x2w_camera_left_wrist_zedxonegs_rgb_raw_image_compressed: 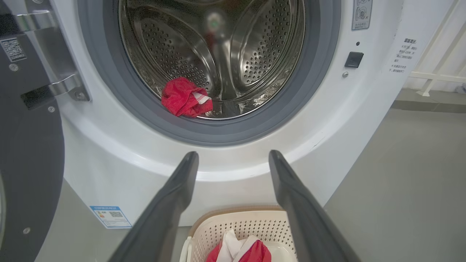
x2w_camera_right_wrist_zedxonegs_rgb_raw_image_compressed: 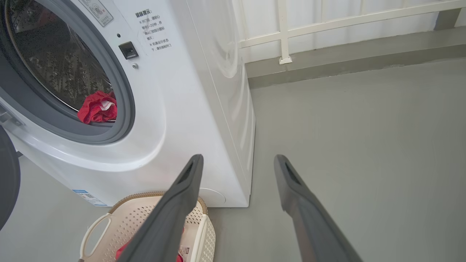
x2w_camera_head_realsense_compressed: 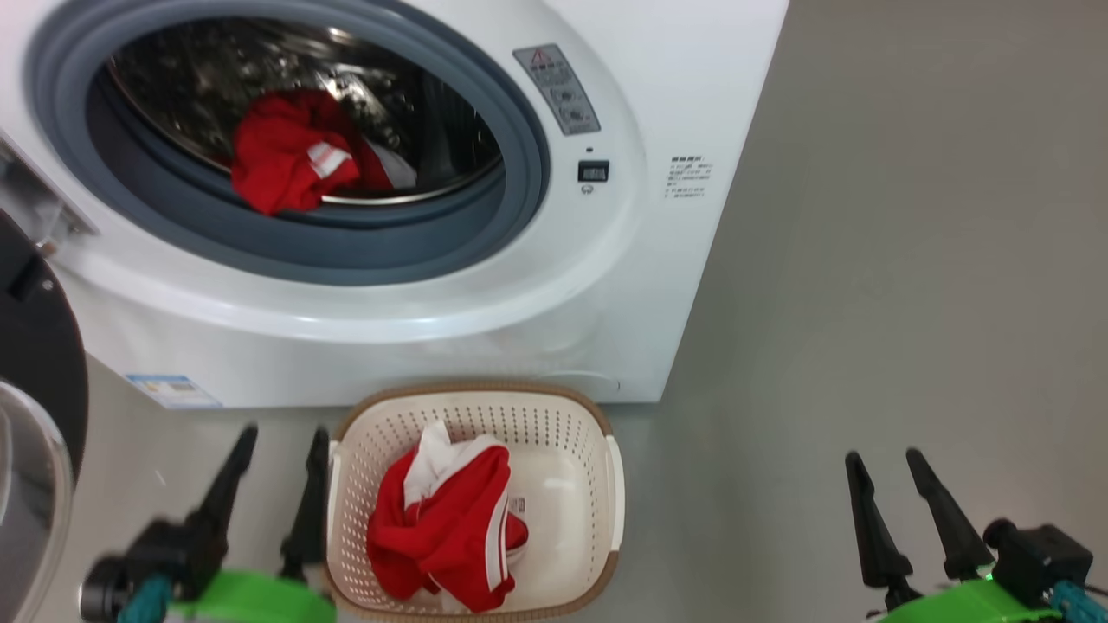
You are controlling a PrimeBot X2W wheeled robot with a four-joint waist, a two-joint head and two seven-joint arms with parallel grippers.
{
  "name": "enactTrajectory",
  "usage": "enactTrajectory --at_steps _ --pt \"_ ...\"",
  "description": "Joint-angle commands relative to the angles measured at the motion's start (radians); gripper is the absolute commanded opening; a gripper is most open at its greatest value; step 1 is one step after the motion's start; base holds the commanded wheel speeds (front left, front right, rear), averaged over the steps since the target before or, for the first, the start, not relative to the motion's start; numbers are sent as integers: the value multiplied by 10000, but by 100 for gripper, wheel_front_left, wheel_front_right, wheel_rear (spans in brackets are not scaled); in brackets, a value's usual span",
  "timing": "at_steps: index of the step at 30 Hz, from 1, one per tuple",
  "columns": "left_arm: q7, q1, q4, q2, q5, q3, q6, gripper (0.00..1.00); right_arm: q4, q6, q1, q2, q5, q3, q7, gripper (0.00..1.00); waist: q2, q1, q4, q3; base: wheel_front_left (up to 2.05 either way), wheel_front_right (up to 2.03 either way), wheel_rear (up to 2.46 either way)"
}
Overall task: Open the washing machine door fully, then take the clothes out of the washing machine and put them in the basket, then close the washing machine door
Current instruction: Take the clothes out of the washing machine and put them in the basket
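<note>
Left gripper (x2w_camera_head_realsense_compressed: 286,431), 7 o'clock in head view: fingers apart, empty, just beside the basket (x2w_camera_head_realsense_compressed: 485,391) rim. Right gripper (x2w_camera_head_realsense_compressed: 883,456), 5 o'clock: fingers apart, empty, over bare floor. Washing machine door (x2w_camera_head_realsense_compressed: 39,346) swung wide at 9 o'clock; the opening step looks done. Red-and-white clothes (x2w_camera_head_realsense_compressed: 446,528) lie in the basket at 6 o'clock, in front of the washing machine (x2w_camera_head_realsense_compressed: 606,285). One red garment (x2w_camera_head_realsense_compressed: 286,164) sits at the drum lip, 11 o'clock, not yet out. Left to do: fetch it, drop it in, shut door.
</note>
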State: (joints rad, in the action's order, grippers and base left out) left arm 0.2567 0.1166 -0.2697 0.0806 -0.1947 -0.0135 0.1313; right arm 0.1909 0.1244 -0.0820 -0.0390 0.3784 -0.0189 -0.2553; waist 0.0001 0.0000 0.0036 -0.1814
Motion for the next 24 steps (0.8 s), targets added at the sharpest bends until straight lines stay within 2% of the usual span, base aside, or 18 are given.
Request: enactTrajectory --at_steps 1,14,24 --pt "51 733 -48 301 159 -218 -6 100 -302 63 483 -112 69 296 -65 100 -1 0 11 -500 0 0 0" --pt "-112 6345 -3508 1398 1186 802 -109 100 -470 63 2038 -112 191 680 -65 100 -1 0 -284 -2733 0 0 0" --pt "-133 9230 -6012 1853 1901 1339 -337 100 -554 63 2622 -112 350 749 -65 100 -1 0 -577 -3687 0 0 0"
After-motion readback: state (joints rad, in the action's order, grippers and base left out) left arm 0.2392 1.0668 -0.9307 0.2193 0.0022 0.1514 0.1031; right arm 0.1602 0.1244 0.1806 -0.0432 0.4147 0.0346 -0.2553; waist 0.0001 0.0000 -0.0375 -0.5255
